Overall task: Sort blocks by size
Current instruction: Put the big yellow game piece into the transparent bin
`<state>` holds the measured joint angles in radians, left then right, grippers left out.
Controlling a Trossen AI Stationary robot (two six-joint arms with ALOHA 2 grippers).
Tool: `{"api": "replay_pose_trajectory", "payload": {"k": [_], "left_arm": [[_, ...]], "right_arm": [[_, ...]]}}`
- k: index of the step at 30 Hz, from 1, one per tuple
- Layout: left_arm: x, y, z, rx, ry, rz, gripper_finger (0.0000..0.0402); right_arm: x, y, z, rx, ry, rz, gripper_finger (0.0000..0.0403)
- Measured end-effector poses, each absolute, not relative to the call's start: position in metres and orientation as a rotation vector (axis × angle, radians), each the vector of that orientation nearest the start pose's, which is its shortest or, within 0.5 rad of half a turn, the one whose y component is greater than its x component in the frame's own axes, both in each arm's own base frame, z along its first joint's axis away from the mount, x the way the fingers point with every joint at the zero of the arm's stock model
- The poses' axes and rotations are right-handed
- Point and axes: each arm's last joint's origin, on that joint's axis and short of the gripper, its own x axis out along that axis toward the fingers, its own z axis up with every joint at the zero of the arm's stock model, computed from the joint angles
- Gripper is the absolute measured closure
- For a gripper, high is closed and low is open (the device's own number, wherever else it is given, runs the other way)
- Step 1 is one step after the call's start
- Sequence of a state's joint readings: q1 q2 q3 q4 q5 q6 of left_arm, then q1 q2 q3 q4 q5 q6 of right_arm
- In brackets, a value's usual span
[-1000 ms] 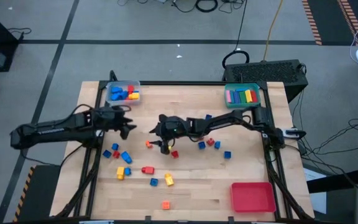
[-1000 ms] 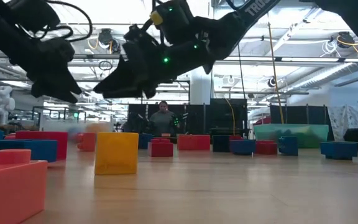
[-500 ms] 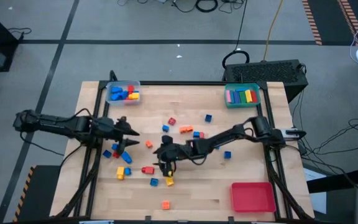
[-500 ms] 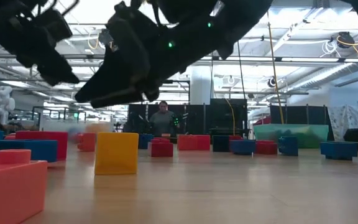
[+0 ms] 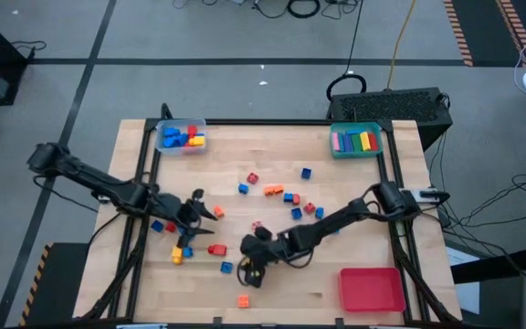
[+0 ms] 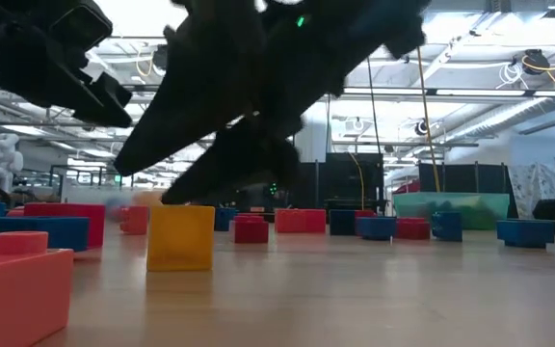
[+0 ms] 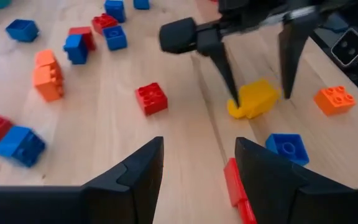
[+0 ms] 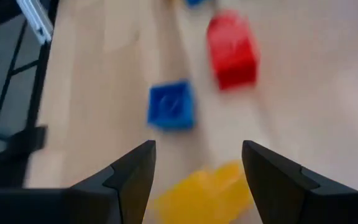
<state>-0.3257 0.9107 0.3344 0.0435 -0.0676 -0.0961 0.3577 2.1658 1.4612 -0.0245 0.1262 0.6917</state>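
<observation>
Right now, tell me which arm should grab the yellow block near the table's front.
Right. The right gripper hangs open with its jaws on either side of the yellow block; the left gripper is open but farther back.

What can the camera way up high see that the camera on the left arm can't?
Only the high view shows the three trays in full: the clear tray of blocks, the teal tray of long bars and the red tray. Only the left wrist view shows the right gripper's open fingers straddling the yellow plastic brick, with the left gripper open nearby. Both show the wooden table, scattered bricks, and the orange brick beside the right gripper.
</observation>
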Motion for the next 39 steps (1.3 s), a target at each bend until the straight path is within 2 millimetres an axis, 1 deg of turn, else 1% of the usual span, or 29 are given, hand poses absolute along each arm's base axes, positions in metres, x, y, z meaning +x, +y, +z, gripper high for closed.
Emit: {"api": "replay_pose_trajectory", "payload": {"k": [3,8,12,16,20,23,29,33,36,39], "left_arm": [[0.18,-0.061,0.174,0.014,0.531,-0.238,0.0204],[0.188,-0.067,0.161,0.028,0.561,-0.236,0.0204],[0.191,-0.071,0.152,0.016,0.601,-0.201,0.0204],[0.193,-0.073,0.143,-0.003,0.646,-0.182,0.0204],[0.194,-0.074,0.138,0.005,0.671,-0.179,0.0204],[0.195,-0.074,0.137,0.01,0.671,-0.181,0.0204],[0.195,-0.074,0.137,0.013,0.67,-0.181,0.0204],[0.195,-0.074,0.137,0.054,0.667,-0.195,0.0204],[0.195,-0.074,0.137,0.08,0.662,-0.204,0.0204],[0.195,-0.074,0.137,0.087,0.66,-0.207,0.0204]], "right_arm": [[0.435,0.169,0.154,0.559,0.824,-0.099,0.0177],[0.436,0.174,0.175,0.561,0.813,-0.283,0.0177],[0.43,0.18,0.18,0.601,0.83,-0.388,0.0177],[0.421,0.198,0.183,0.722,0.853,-0.407,0.0177],[0.418,0.216,0.192,0.889,0.887,-0.374,0.0177],[0.416,0.221,0.197,0.999,0.919,-0.392,0.0177],[0.409,0.226,0.198,1.156,0.981,-0.484,0.0177],[0.411,0.229,0.195,1.248,0.984,-0.509,0.0177],[0.417,0.232,0.186,1.298,0.965,-0.513,0.0177],[0.416,0.232,0.176,1.31,1.019,-0.548,0.0177]]}}
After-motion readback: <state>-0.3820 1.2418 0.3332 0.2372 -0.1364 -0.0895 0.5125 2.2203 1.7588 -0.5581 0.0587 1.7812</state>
